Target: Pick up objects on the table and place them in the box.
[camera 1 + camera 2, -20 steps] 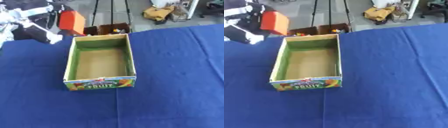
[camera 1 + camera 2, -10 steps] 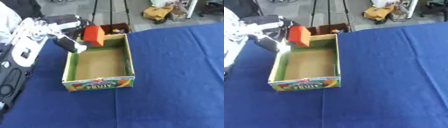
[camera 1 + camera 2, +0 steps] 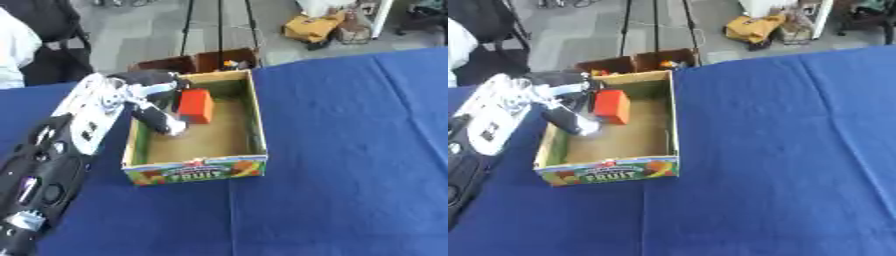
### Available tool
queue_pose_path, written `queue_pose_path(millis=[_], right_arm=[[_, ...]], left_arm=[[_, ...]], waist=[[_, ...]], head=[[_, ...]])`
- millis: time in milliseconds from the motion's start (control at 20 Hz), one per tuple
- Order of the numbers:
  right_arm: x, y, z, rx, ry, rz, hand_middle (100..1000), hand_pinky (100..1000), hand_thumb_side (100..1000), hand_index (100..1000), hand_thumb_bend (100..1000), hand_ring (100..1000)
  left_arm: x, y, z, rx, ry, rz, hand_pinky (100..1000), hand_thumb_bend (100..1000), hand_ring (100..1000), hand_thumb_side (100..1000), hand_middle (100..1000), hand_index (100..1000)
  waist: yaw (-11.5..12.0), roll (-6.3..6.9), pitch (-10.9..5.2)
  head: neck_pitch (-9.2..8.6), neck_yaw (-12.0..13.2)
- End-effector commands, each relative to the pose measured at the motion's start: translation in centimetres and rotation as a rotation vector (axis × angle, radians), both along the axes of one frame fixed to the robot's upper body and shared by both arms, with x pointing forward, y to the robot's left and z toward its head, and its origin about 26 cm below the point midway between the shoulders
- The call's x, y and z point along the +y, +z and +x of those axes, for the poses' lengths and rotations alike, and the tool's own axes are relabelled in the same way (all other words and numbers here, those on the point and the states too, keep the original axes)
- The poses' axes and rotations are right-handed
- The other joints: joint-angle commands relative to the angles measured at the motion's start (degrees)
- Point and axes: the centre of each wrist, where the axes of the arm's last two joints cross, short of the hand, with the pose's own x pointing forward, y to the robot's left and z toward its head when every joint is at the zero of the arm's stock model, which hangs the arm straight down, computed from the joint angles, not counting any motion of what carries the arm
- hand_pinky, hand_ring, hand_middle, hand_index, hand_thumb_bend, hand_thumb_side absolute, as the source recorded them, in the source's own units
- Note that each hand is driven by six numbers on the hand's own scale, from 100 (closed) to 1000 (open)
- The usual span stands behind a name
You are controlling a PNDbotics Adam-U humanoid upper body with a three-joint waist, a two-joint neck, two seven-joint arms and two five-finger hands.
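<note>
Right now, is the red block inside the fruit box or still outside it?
Inside, not yet released: the red block is within the walls of the fruit box, in the middle of its far half, with the left hand curled round it.

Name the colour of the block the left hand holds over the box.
Orange-red block, clearest in the left eye view.

The box [image 3: 197, 165] sits on the table [image 3: 350, 150], left of its middle. The left hand [image 3: 144, 97] reaches in over the box's left wall near the far corner. The block [image 3: 195, 106] is just right of the fingers [image 3: 163, 120], inside the box's far half. Another open carton [image 3: 197, 61] stands behind the fingers, beyond the table's far edge.
</note>
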Motion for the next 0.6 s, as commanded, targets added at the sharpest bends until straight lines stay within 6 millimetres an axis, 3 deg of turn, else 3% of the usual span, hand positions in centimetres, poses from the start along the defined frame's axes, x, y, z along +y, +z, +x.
queue_pose_path(millis=[50, 350, 500, 600], right_arm=[[0.2, 1.03, -0.38, -0.037, 0.013, -0.019, 496, 638, 997, 682, 100, 754], [0.24, 1.04, -0.37, -0.036, 0.018, -0.02, 496, 639, 1000, 682, 100, 755], [0.22, 1.03, -0.37, -0.036, 0.018, -0.019, 496, 639, 1000, 682, 100, 754], [0.21, 1.01, -0.37, -0.036, 0.018, -0.018, 495, 639, 1000, 682, 100, 755]], left_arm=[[0.03, 0.37, 0.32, -0.025, 0.018, 0.032, 266, 100, 443, 361, 498, 674], [0.16, -0.18, 0.67, -0.017, 0.06, 0.094, 349, 100, 501, 383, 607, 859], [0.2, -0.28, 0.68, -0.008, 0.069, 0.129, 432, 100, 598, 420, 798, 983], [0.12, -0.15, 0.59, -0.013, 0.062, 0.145, 492, 100, 738, 423, 925, 1000]], waist=[[-0.1, 0.62, -0.49], [-0.1, 0.67, -0.42], [-0.1, 0.59, -0.45], [0.0, 0.52, -0.5]], head=[[-0.81, 0.2], [-0.6, 0.0], [-0.53, -0.1], [-0.56, -0.1]])
